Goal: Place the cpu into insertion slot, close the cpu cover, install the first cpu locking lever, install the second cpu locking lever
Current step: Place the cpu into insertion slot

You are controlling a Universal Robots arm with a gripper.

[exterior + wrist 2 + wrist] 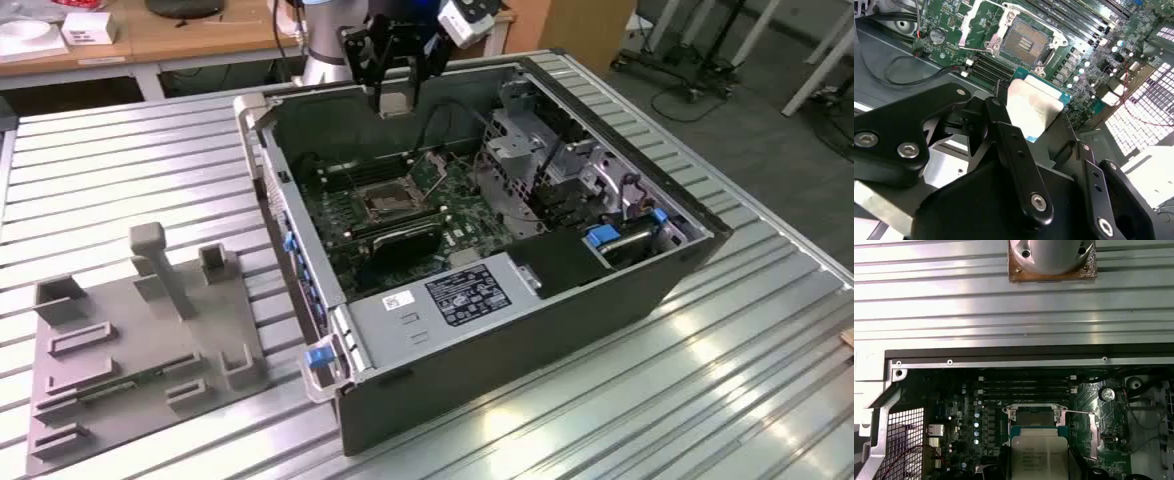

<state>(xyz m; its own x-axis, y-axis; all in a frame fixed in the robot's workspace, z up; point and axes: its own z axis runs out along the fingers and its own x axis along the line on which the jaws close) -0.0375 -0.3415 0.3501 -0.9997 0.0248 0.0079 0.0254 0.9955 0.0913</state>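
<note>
My gripper (396,92) hangs over the far wall of the open computer case (534,330), shut on the cpu (396,103). In the second wrist view the black fingers (1004,135) pinch the grey-faced, green-edged cpu (1035,107) by its sides, held in the air above the board. The insertion slot (1024,39) lies bare beyond it, dark with a silver rim, also seen mid-board (387,200). The cpu cover (967,20) stands flipped open beside the slot. In the first wrist view the cpu (1039,455) hovers just in front of the insertion slot (1035,416).
The green motherboard (461,215) sits deep in the case between memory slots (1024,385), a drive cage (547,170) and a labelled power supply (461,292). Loose cables (904,70) run beside the board. A grey fixture block (134,330) stands on the slatted table at the exterior view's left.
</note>
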